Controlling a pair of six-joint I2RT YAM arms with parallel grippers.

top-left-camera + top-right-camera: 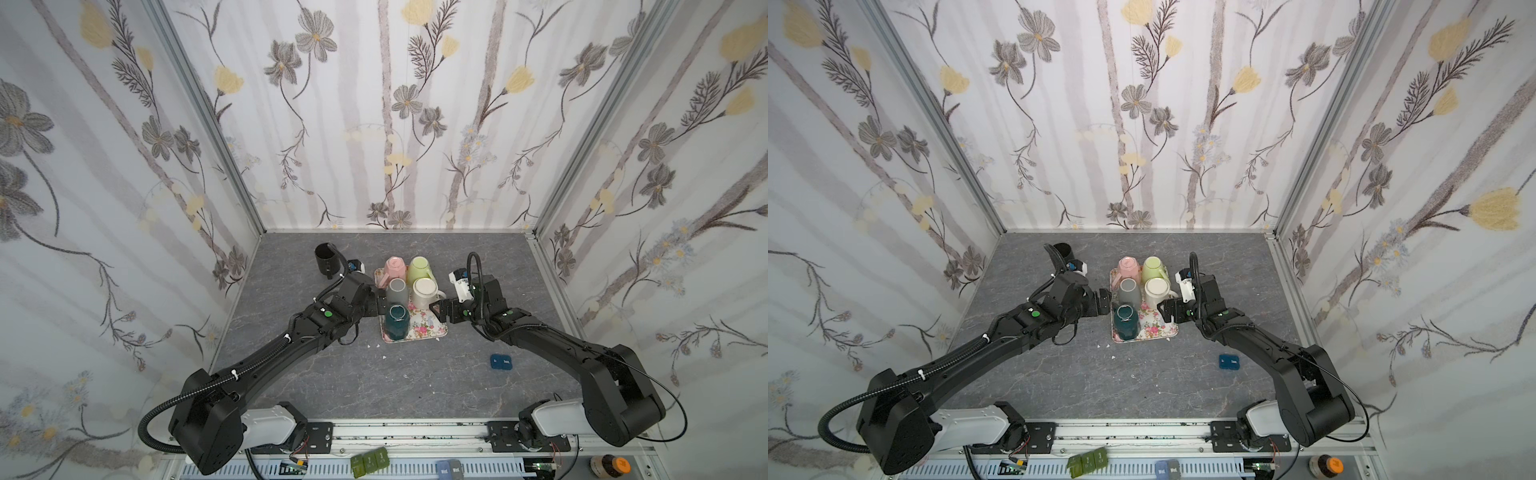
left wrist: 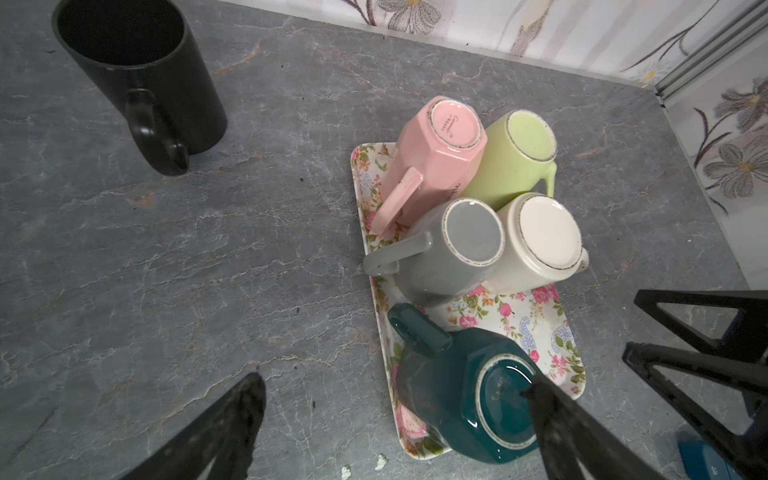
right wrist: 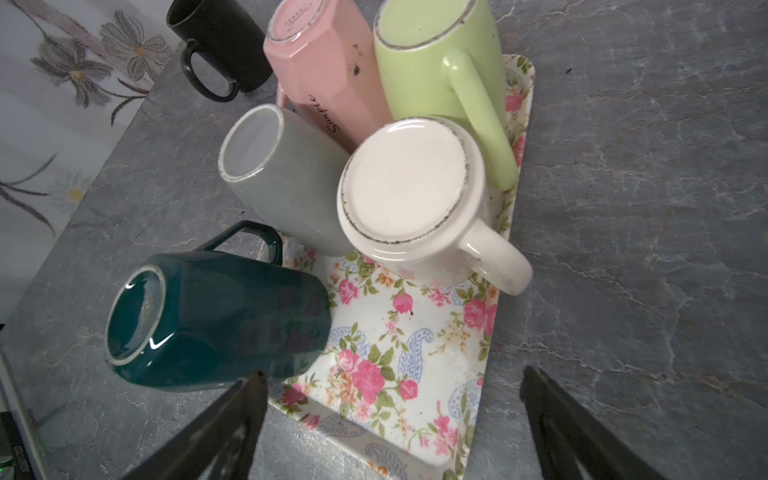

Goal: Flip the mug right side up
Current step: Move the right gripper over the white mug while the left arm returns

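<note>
Top view first: saw the grey marbled table (image 1: 415,374) with a floral tray (image 1: 432,324) parked mid-table. Counted five mugs bottoms-up on the tray: teal mug (image 1: 397,323) at the near end, grey mug (image 1: 397,291) and cream mug (image 1: 424,291) side by side behind it, pink mug (image 1: 395,266) and green mug (image 1: 419,268) at the back, all packed close. Spotted a black mug (image 1: 326,257) off the tray at back left, already mouth-up. Honestly couldn't tell which of the five was meant as "the" mug.

Found the left gripper (image 1: 380,301) just beside the tray near the grey and teal mugs, fingers spread wide, holding nothing. Same deal for the right gripper (image 3: 392,372) on the cream mug's handle side: fingers apart, empty.

Looked like the approach step, no grasp made yet. Figured the next move called for closing on one mug's body or handle, lifting clear of the neighbours, then rolling the wrist over before setting it down.
</note>
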